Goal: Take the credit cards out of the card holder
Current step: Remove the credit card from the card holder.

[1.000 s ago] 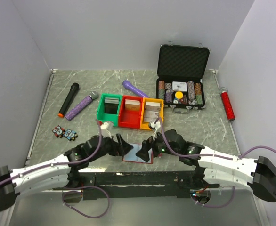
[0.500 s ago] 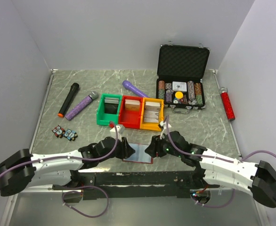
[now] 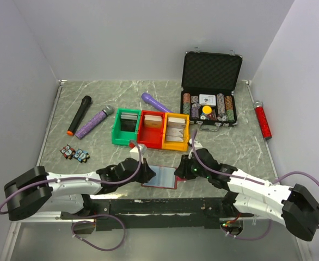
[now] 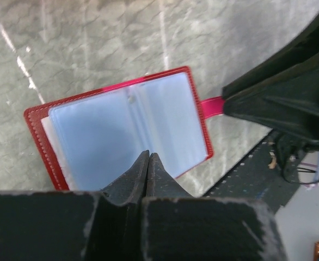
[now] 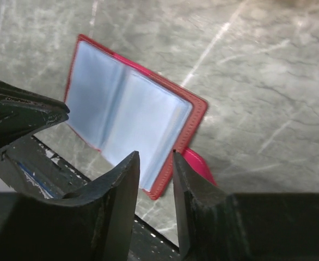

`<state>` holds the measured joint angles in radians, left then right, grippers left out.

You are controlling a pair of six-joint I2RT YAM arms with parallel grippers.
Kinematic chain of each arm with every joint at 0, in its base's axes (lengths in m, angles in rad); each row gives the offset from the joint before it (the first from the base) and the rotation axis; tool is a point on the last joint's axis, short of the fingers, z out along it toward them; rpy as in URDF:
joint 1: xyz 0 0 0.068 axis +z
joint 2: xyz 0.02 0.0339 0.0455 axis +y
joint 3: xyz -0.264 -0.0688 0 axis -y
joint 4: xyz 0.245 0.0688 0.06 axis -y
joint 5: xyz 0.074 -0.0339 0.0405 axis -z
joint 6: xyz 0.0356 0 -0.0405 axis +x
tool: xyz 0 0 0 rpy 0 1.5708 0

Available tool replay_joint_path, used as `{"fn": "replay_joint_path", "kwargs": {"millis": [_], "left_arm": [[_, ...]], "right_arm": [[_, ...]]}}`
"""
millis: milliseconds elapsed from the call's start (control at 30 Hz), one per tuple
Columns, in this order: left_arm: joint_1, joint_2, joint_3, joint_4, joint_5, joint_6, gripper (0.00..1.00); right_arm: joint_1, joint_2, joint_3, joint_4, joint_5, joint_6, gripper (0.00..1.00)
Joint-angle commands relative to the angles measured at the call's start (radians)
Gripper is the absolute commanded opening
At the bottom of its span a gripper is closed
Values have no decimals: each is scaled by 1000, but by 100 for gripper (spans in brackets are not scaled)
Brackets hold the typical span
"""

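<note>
Left tool (image 4: 148, 156) lower — at card holder (image 4: 121, 125)

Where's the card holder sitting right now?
In the top view, the card holder lies open at the table's near edge, centre, between the left gripper and right gripper, just in front of the red bin.

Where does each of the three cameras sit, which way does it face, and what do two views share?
Top external: above and behind the arm bases, looking down across the table; both arms show, left tool and right tool flanking the card holder.
Left wrist: on the left arm, looking down at the open card holder; its shut fingers show.
Right wrist: on the right arm, looking down likewise; its parted fingers show.
Shared: both wrist views show the card holder.
</note>
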<state>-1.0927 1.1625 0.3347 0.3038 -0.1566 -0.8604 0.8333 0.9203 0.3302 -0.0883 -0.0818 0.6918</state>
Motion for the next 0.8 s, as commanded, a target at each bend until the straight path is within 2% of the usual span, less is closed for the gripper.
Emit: {"fn": "replay_joint_path", "kwargs": {"millis": [0,133,300,500,633,767], "left_arm": [[-4,40,7,22,-47,-38,1],[-4,32,-14,-9,-90,-83,1],[-4,48,-42,-15,-115,-120,1],[-4,33,-75,-28,-149,-169,1],[-4,-58,-94,-22,-158,-137,1],[-4,-167,-95,40,-120,-69,1]], "right_arm": [[-31,29,-3,-4,-42,14,36],[-34,64,10,-17,-50,6,30],[-45,121,20,-10,-67,-1,30],[-46,140,40,-16,-67,-14,33],[-43,88,58,-48,-41,-38,36],[-23,103,104,-87,-26,-64,40]]}}
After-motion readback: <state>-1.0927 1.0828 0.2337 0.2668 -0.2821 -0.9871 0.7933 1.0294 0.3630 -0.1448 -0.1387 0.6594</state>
